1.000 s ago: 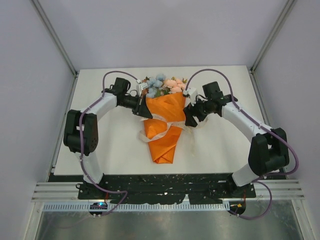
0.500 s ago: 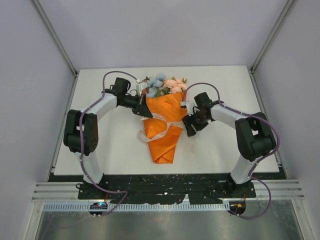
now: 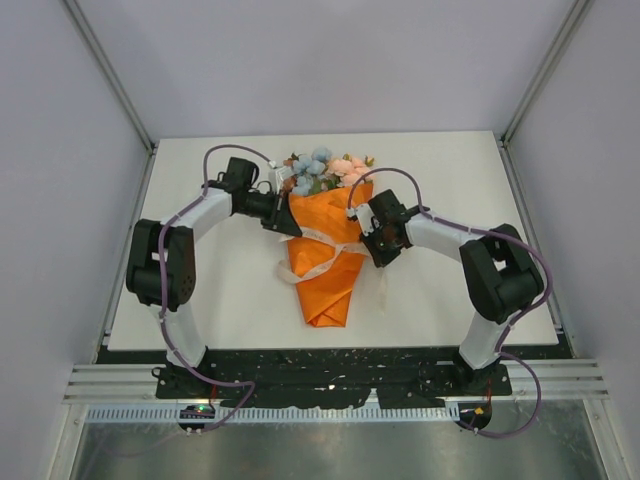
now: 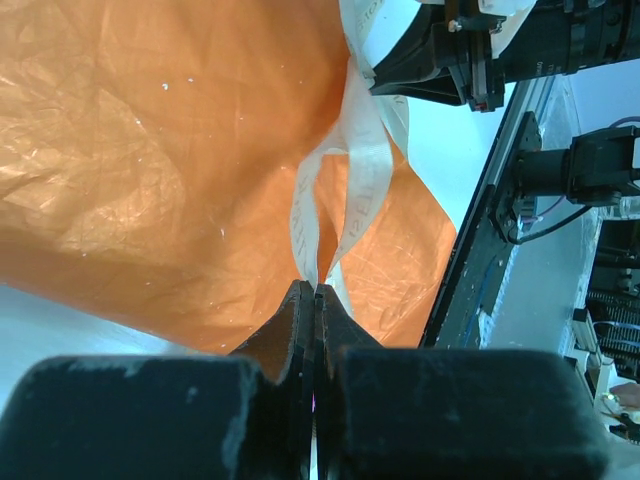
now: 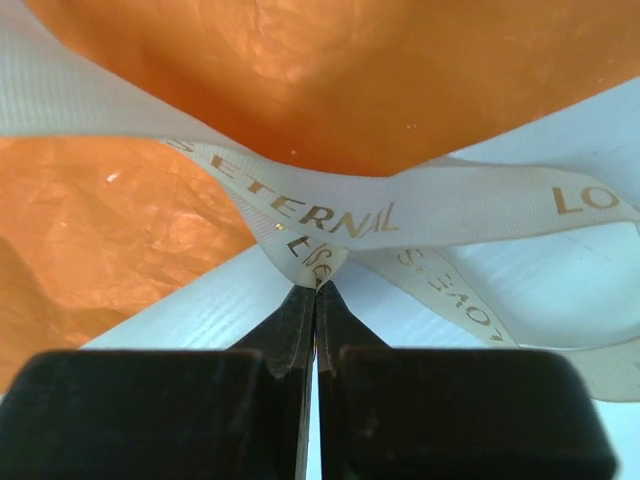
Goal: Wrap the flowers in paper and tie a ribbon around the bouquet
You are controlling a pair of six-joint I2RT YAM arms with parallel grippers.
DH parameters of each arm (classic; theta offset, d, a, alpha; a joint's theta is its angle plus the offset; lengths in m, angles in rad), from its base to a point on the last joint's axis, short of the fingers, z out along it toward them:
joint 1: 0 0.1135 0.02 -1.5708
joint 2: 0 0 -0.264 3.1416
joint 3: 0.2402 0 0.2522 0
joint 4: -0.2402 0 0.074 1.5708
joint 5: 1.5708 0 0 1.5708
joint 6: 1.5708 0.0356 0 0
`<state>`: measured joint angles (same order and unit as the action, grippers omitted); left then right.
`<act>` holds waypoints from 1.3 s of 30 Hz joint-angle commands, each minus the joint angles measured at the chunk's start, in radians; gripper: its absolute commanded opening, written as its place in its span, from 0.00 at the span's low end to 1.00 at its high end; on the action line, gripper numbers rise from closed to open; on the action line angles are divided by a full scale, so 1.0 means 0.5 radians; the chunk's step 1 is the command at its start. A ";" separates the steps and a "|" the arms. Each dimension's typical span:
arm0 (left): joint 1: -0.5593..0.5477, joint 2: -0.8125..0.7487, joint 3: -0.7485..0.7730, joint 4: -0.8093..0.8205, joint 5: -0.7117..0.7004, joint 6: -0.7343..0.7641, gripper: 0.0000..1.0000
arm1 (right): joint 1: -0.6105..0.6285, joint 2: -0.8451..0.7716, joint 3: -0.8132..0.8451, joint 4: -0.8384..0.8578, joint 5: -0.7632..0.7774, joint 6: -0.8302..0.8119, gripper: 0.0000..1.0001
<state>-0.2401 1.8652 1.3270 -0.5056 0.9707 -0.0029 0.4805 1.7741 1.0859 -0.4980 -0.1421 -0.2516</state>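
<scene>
The bouquet lies in the middle of the white table, its orange paper (image 3: 330, 275) rolled into a cone pointing toward me. The flowers (image 3: 325, 170), blue and pink, stick out at the far end. The cream ribbon (image 3: 318, 250) crosses the cone's middle in loops. At the cone's left edge, my left gripper (image 3: 293, 228) is shut on two ribbon strands (image 4: 365, 170) that run into its tips (image 4: 315, 290) over the paper (image 4: 150, 150). On the cone's right edge, my right gripper (image 3: 372, 256) is shut, pinching a fold of gold-lettered ribbon (image 5: 330, 215) at its tips (image 5: 317, 288) below the paper (image 5: 350, 80).
A loose ribbon tail (image 3: 382, 285) trails on the table to the right of the cone. The black base rail (image 3: 330, 365) runs along the near edge. Grey walls and metal frame posts (image 3: 110, 80) enclose the table on three sides.
My right gripper has moved left to the cone's right edge and gone from open to shut on the ribbon. The left arm has stayed put.
</scene>
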 commanded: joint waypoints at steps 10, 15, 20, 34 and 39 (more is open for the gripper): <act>0.271 -0.092 0.340 -0.510 -0.453 0.245 0.00 | -0.157 -0.535 0.157 -0.455 0.097 -0.343 0.05; 0.400 -0.077 0.445 -0.651 -0.594 0.358 0.00 | -0.307 -0.560 0.135 -0.529 0.094 -0.423 0.06; 0.572 -0.113 0.466 -0.722 -0.723 0.423 0.00 | -0.470 -0.636 0.142 -0.697 0.039 -0.527 0.06; 0.971 -0.074 0.555 -0.777 -1.048 0.570 0.00 | -0.691 -0.842 -0.055 -0.900 0.042 -0.748 0.06; 1.072 -0.009 0.616 -0.780 -1.171 0.607 0.00 | -0.820 -0.763 -0.144 -0.848 0.066 -0.838 0.05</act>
<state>0.2577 1.8484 1.5787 -0.8841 0.4511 0.2661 0.1093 1.3800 1.0351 -0.9245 -0.1207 -0.6163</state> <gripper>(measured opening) 0.010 0.062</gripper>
